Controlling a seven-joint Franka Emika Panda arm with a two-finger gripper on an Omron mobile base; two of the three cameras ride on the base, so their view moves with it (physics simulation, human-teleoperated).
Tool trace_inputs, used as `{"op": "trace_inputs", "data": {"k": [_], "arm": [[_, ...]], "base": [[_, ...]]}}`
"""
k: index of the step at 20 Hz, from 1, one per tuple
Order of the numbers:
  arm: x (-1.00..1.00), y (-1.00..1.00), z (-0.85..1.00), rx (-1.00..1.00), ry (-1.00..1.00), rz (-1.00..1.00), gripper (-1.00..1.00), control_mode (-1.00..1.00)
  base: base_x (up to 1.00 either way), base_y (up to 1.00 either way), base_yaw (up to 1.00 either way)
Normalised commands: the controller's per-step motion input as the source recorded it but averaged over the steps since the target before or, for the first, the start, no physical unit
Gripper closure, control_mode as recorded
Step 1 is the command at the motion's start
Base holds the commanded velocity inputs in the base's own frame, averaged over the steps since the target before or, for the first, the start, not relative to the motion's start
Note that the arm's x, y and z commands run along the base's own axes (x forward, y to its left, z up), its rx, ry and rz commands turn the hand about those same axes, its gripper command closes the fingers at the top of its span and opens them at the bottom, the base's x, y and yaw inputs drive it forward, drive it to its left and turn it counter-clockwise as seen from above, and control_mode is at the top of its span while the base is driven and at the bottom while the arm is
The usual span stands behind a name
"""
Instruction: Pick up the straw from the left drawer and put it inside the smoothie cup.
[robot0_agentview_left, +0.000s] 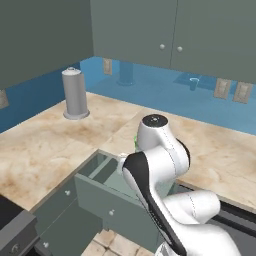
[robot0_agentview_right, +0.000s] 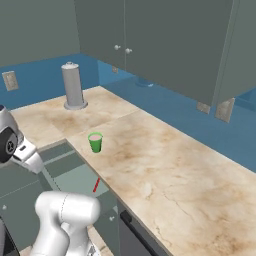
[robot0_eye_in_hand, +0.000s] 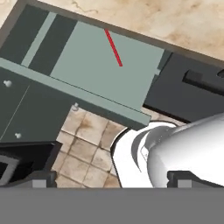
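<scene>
While pincer spread, straw lies in left drawer, near counter edge.

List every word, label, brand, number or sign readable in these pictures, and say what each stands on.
None: no readable text, number or sign appears in any view.
The smoothie cup, the grey canister, the left drawer, the straw and the upper cabinet doors are all plain.
The wall plates on the blue backsplash are blank too.
</scene>
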Motion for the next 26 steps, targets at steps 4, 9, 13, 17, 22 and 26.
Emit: {"op": "trace_inputs", "data": {"k": [4,9,13,17,22,26], "arm": [[0.40,0.00,0.00,0.05,0.05,-0.12,-1.00,-1.00],[0.35,0.00,-0.23,0.01,0.06,-0.09,-1.00,-1.00],[0.38,0.00,-0.54,0.00,0.12,-0.04,-1.00,-1.00],[0.38,0.00,-0.54,0.00,0.09,-0.01,-1.00,-1.00],[0.35,0.00,-0.46,0.00,0.05,0.00,-1.00,-1.00],[0.23,0.00,-0.43,0.00,0.00,0.00,-1.00,-1.00]], "base": [[0.00,0.00,0.00],[0.00,0.00,0.00],[0.00,0.00,0.00],[0.00,0.00,0.00],[0.00,0.00,0.00],[0.00,0.00,0.00]]}}
